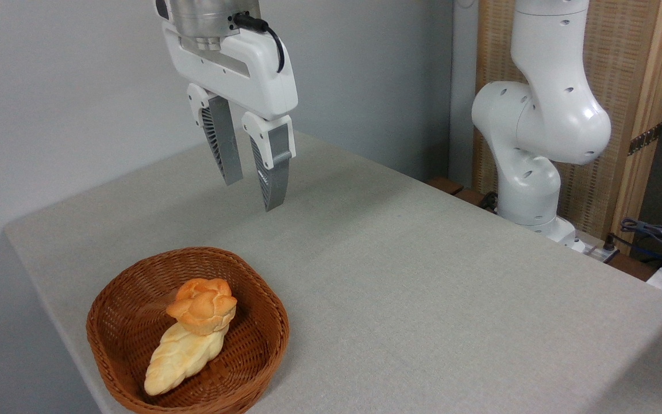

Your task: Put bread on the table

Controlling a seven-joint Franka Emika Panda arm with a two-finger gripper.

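Grey cloth-like table (423, 276) against bare wall, pincer (253, 192) parted and empty (bread (203, 306) perhaps atop loaf (179, 356))

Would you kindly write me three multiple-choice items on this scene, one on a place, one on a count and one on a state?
1. Where is the round bun?
A. on the bare table
B. in the basket, resting on the long loaf
C. between the fingers

2. How many pieces of bread are in the basket?
A. one
B. two
C. four

3. How is the hand?
A. open and empty, above the table
B. shut on the bun
C. down inside the basket

Key: 1 B, its underside sits on the loaf's upper end; 2 B, one bun and one loaf; 3 A, a gap shows between the fingers with nothing in it.
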